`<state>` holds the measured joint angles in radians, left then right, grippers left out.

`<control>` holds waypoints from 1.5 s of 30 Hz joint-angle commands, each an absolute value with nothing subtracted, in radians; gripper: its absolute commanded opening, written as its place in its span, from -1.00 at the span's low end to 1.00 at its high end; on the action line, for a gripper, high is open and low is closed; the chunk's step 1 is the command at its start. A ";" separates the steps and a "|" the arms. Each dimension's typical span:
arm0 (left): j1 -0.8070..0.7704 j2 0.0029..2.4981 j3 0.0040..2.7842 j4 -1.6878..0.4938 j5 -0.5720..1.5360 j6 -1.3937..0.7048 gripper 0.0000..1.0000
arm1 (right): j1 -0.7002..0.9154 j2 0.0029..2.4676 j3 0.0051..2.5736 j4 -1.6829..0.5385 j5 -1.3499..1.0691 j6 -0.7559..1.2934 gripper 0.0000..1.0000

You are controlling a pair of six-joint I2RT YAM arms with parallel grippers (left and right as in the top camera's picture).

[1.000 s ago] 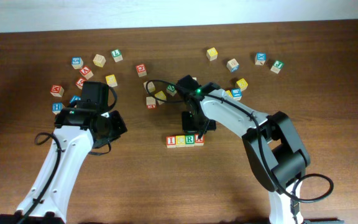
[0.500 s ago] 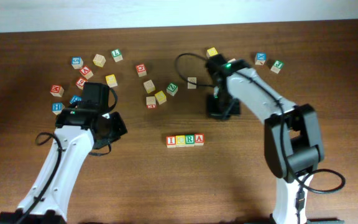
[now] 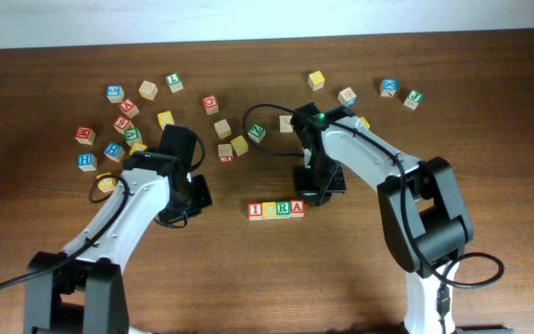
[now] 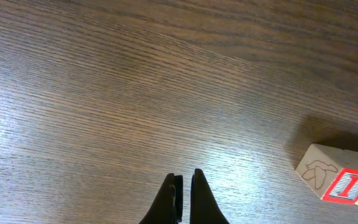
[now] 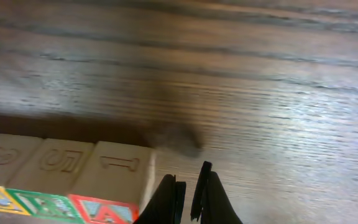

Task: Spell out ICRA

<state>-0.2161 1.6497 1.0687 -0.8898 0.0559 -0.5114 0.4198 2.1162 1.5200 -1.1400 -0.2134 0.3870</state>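
A row of letter blocks [image 3: 275, 209] lies at the table's middle, with the I block [image 3: 255, 211] at its left end and the A block [image 3: 297, 207] at its right end. My left gripper [image 3: 199, 196] is shut and empty, low over bare wood left of the row. In the left wrist view, its fingers [image 4: 183, 182] point at the wood, with the I block [image 4: 345, 180] at the right edge. My right gripper [image 3: 315, 190] sits just right of the A block. In the right wrist view, its fingers [image 5: 188, 183] are shut and empty beside the A block [image 5: 114, 180].
Loose letter blocks lie scattered at the back left [image 3: 128, 108], back middle [image 3: 222, 129] and back right [image 3: 389, 87]. A yellow block [image 3: 239, 145] and a green one [image 3: 257, 134] lie behind the row, near the right arm's cable.
My right arm swung away to the back right, then came back down beside the row's right end. My left arm moved right, toward the row's left end.
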 commanded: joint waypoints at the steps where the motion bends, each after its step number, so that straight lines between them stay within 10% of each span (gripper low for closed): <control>1: -0.218 1.659 1.061 -0.888 0.067 -0.491 -1.00 | 0.432 2.123 1.515 -1.124 -0.263 0.401 -0.92; 45: -0.378 1.822 1.061 -0.725 0.257 -0.492 -1.00 | 0.432 2.123 1.512 -1.178 -0.236 0.402 -0.91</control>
<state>-0.3779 1.8126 1.0676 -0.7284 0.2279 -0.5083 0.4274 2.1162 1.5200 -1.1774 -0.2375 0.3931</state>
